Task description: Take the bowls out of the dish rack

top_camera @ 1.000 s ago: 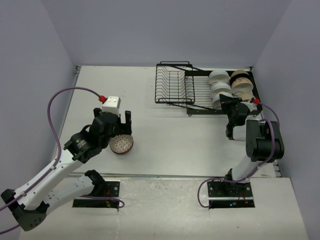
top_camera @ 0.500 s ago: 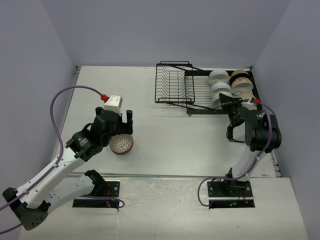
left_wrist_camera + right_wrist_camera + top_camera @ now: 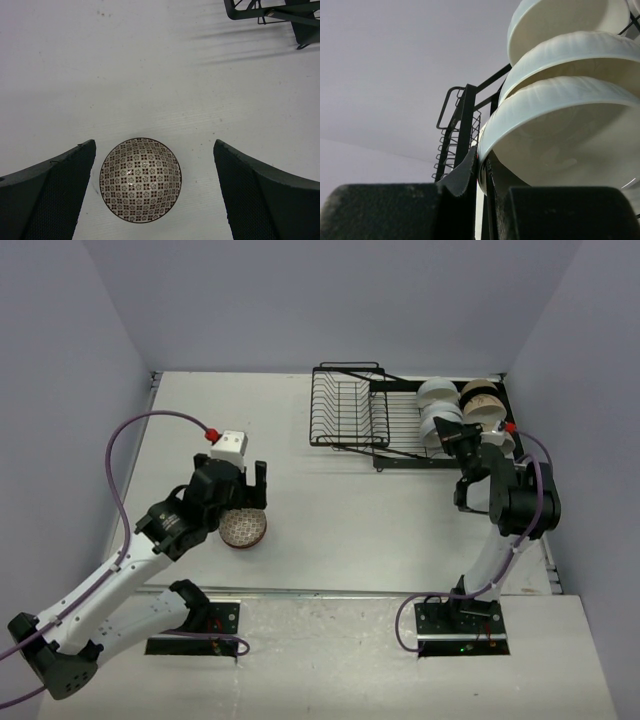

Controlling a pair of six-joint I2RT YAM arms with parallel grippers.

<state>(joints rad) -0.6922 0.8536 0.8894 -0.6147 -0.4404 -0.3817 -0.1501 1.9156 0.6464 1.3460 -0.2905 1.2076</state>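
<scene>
Jaws at right pinch white bowl (image 3: pixel 560 135) rim; left jaws wide above patterned bowl (image 3: pixel 140 180)

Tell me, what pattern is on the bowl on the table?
The bowl has brown-and-white flower tiles, clearest in the left wrist view.

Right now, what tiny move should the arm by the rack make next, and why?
Probably lift the front white bowl straight up: the right fingers are pinched shut on its rim, and it sits in the dish rack against the next white bowl.
</scene>
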